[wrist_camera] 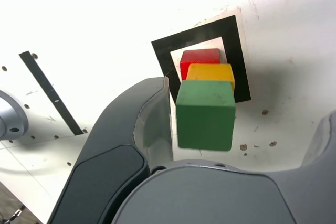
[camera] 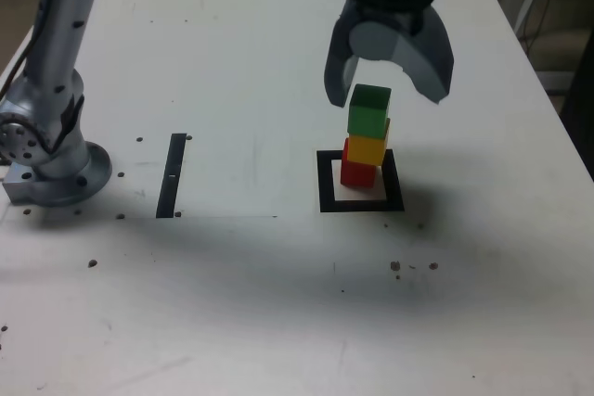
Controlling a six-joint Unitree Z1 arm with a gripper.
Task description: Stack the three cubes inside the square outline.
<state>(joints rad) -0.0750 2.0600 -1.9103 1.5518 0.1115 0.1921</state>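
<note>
The grey two-fingered gripper (camera: 385,95) hangs over the stack with its jaws spread wide, one curved finger (camera: 338,67) at the nine o'clock side of the top block and the other at the three o'clock side. In the exterior view neither finger touches the block, and nothing is held. In the wrist view one finger lies just beside the green block; whether it touches cannot be told.

The small solid green cube (camera: 369,110) sits on the small solid yellow cube (camera: 368,146), which sits on the small solid red cube (camera: 358,172). The three form a tower with slightly offset edges, the green one turned a little against the others. The red cube stands on the pale centre of the thick black square outline (camera: 326,183), toward its twelve o'clock edge.

At the exterior view's left, the arm's round grey base (camera: 56,173) is bolted to the white table (camera: 260,303). Between the base and the outline lies a thin black strip (camera: 173,174), running from twelve to six o'clock. Small dark specks and screw holes dot the tabletop. Beyond the table's edge at two o'clock the room is dim and indistinct.
</note>
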